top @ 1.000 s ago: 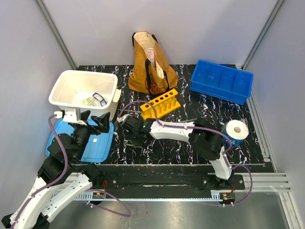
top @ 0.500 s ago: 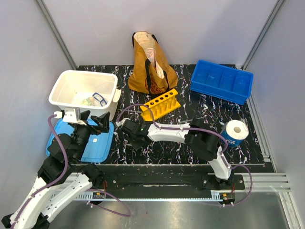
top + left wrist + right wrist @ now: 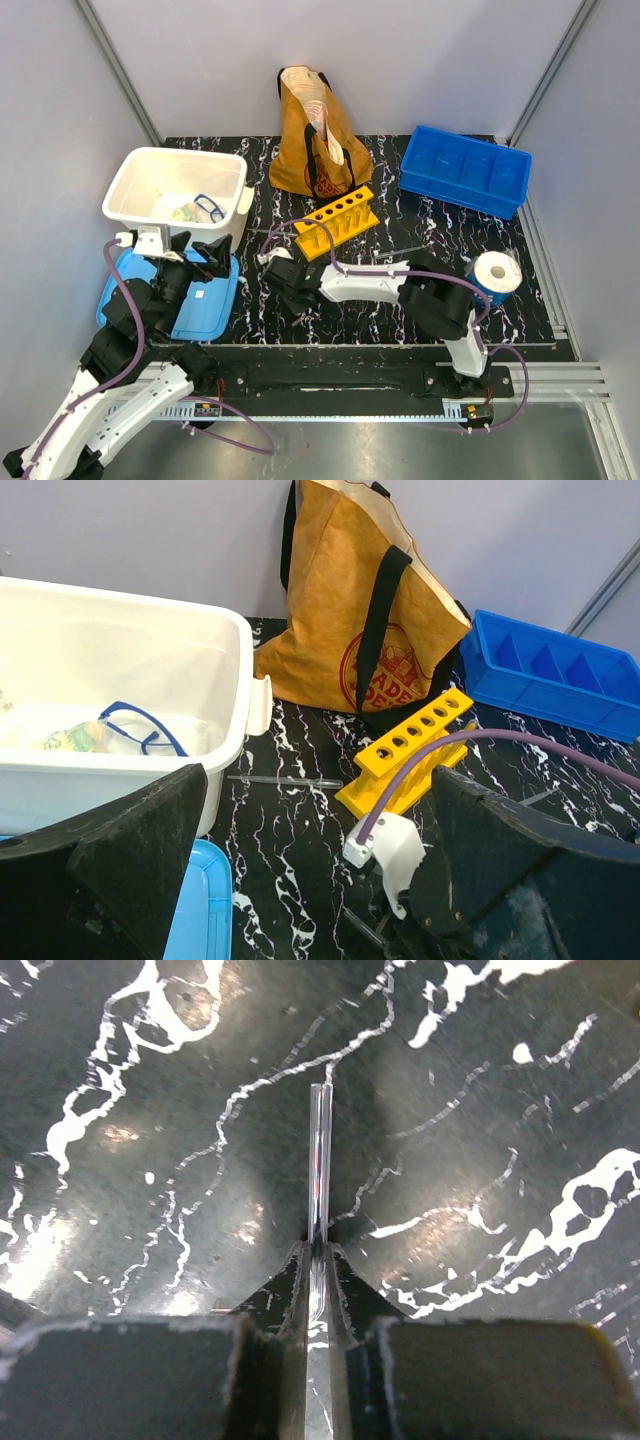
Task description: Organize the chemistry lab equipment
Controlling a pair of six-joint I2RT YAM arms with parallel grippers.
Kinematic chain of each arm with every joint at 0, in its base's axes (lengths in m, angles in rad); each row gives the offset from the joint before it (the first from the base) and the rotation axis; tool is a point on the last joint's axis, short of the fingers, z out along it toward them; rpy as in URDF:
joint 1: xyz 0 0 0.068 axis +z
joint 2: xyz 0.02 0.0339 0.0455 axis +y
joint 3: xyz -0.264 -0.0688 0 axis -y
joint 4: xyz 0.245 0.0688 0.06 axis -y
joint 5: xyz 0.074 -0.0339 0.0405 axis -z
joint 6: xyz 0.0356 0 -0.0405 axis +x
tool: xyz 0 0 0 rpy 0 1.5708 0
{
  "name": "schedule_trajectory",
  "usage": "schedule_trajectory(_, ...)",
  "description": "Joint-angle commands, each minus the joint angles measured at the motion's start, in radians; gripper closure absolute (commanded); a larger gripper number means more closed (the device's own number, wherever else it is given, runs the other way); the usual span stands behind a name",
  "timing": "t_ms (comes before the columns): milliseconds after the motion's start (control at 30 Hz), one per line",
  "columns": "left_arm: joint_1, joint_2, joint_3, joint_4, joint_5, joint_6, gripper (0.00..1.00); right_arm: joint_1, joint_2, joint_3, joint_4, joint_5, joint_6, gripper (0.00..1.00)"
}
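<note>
Fingers of my right pincer (image 3: 318,1252) are clenched on a thin clear tube (image 3: 318,1150), which juts forward low over the black marbled counter (image 3: 500,1080); I cannot tell whether it touches. My left pincer (image 3: 200,246) hangs spread wide, holding nothing, beside the white tub (image 3: 130,175) and over a light-blue tray (image 3: 215,300). That tub holds blue-framed safety glasses (image 3: 140,730). A clear pipette (image 3: 285,780) lies between the tub and the yellow six-hole test-tube rack (image 3: 337,219). Behind the rack stands a brown tote bag (image 3: 310,140); a blue divided bin (image 3: 465,170) sits to its right.
</note>
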Motion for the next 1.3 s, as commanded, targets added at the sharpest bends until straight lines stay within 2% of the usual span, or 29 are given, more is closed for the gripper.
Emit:
schedule_trajectory(0, -0.001, 0.041, 0.007, 0.053, -0.002, 0.001, 0.01, 0.007, -0.053, -0.073, -0.056, 0.082, 0.071, 0.89)
schedule_trajectory(333, -0.001, 0.229, 0.123, -0.062, -0.039, 0.002, 0.01, 0.005, -0.173, -0.241, -0.046, 0.179, 0.195, 0.94)
schedule_trajectory(633, -0.001, 0.235, 0.108, -0.102, 0.022, 0.027, 0.01, -0.021, -0.286, -0.369, -0.017, 0.176, 0.248, 0.95)
schedule_trajectory(867, -0.001, 0.226, 0.077, -0.103, 0.087, 0.030, 0.01, -0.045, -0.340, -0.383, -0.033, 0.194, 0.274, 0.97)
schedule_trajectory(1033, -0.001, 0.242, 0.076, -0.094, 0.131, 0.028, 0.01, -0.097, -0.392, -0.419, -0.020, 0.165, 0.288, 0.97)
schedule_trajectory(1267, -0.001, 0.227, 0.070, -0.091, 0.131, 0.030, 0.01, -0.202, -0.493, -0.398, -0.108, 0.168, 0.277, 0.97)
